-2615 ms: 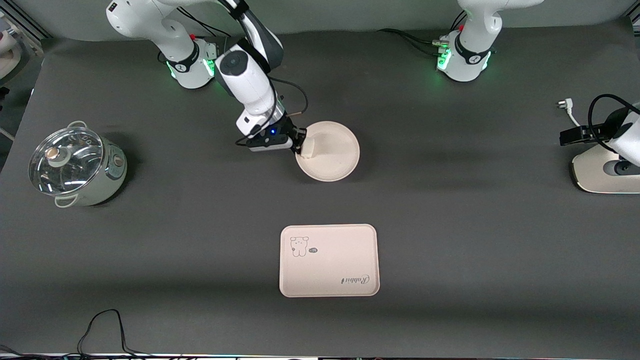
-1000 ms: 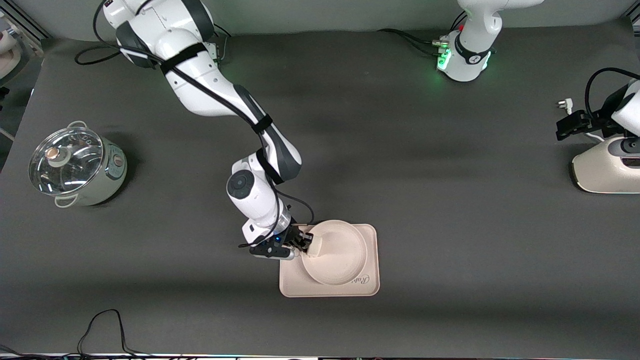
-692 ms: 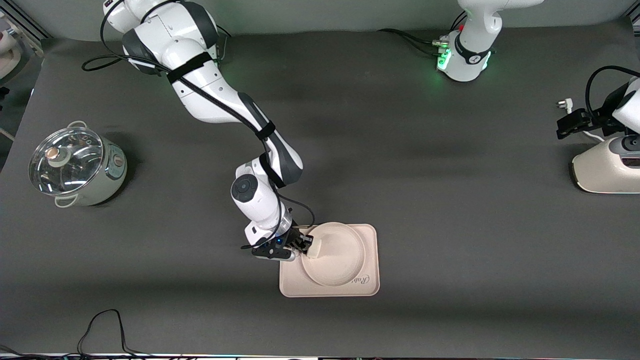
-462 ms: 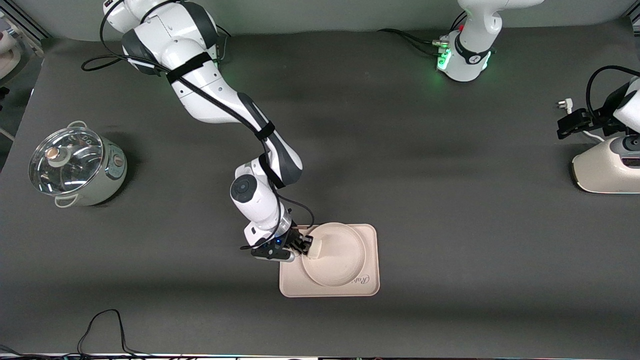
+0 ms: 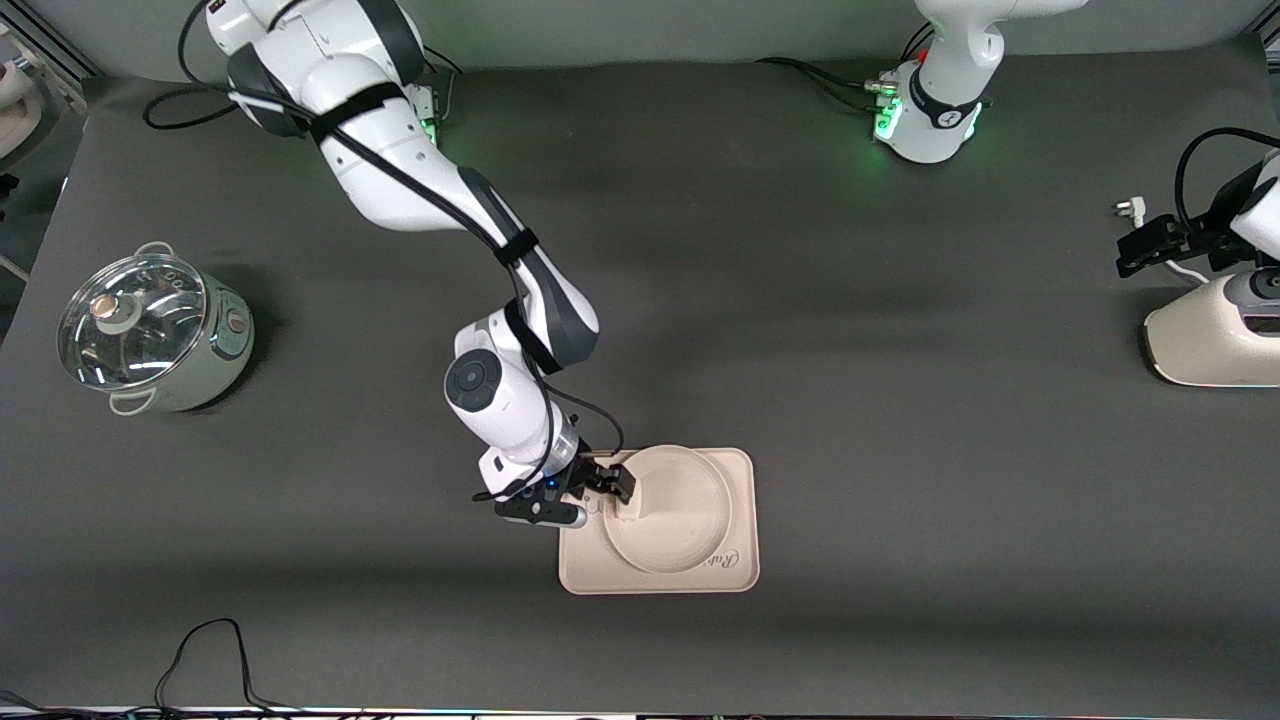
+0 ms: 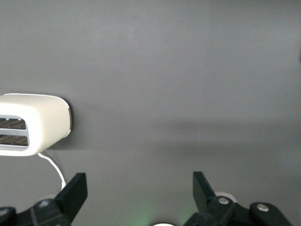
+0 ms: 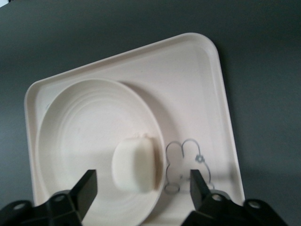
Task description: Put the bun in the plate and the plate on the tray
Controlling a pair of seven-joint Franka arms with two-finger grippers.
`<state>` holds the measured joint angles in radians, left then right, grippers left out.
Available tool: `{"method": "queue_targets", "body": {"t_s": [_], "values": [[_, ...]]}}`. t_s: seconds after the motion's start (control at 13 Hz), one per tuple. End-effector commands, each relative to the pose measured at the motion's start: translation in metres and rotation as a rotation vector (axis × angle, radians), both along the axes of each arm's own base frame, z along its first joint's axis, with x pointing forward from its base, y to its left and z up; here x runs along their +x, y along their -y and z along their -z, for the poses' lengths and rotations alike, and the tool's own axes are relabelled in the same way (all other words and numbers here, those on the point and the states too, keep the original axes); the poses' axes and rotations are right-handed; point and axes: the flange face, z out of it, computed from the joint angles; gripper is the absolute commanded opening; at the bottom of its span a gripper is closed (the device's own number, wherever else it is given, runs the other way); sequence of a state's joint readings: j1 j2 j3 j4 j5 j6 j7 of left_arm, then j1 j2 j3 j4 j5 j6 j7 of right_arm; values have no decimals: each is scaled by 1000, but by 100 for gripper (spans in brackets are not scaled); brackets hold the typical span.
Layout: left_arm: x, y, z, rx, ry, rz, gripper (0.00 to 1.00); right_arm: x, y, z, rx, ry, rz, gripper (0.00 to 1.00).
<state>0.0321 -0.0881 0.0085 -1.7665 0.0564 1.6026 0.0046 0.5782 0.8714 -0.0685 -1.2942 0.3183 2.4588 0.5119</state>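
The round cream plate (image 5: 672,510) lies on the rectangular tray (image 5: 742,470), which is nearer the front camera than the table's middle. The small off-white bun (image 5: 628,508) sits in the plate at its rim toward the right arm's end. My right gripper (image 5: 608,487) is open just above that rim, holding nothing. In the right wrist view the bun (image 7: 134,164) rests in the plate (image 7: 80,136) on the tray (image 7: 197,75), beside the bear drawing (image 7: 186,162), with the gripper (image 7: 140,186) open around it. My left gripper (image 6: 138,188) is open and waits high above the table beside the toaster.
A pot with a glass lid (image 5: 150,330) stands at the right arm's end. A white toaster (image 5: 1210,345) with a cord stands at the left arm's end and shows in the left wrist view (image 6: 33,123).
The right arm carried the plate with the bun from the table's middle onto the tray. Its gripper has since opened, let go of the plate's rim and drawn back a little.
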Motion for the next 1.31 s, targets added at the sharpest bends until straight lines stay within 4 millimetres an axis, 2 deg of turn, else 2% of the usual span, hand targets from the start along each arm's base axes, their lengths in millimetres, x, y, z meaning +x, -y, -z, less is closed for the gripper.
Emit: {"method": "queue_targets", "body": {"t_s": [0.0,0.23,0.38,0.54,0.69,0.92,1.08,1.23], "values": [[-6,-2,-13,-9,13,1,100,-8,17,-73,-9,-95,-15,100],[-6,-3,-13,-9,11,-1,100,-32,34,-152,-43,-214,-36,100],[-6,-3,-13,-9,11,-1,100,-53,64,-210,-100,-261,-59,100],[-6,-2,-12,-11,7,-1,100,-73,127,-265,-159,-274,-55,100],[-7,-2,-12,-11,5,-1,100,-97,190,-308,-165,-272,-130,100],[-6,-3,-11,-11,4,-3,100,-115,280,-343,-234,-266,-218,100],[-6,-2,-12,-13,5,-1,100,-118,333,-354,-234,-261,-253,100],[-6,-3,-12,-11,5,-3,100,-119,362,-357,-288,-263,-251,100]]}}
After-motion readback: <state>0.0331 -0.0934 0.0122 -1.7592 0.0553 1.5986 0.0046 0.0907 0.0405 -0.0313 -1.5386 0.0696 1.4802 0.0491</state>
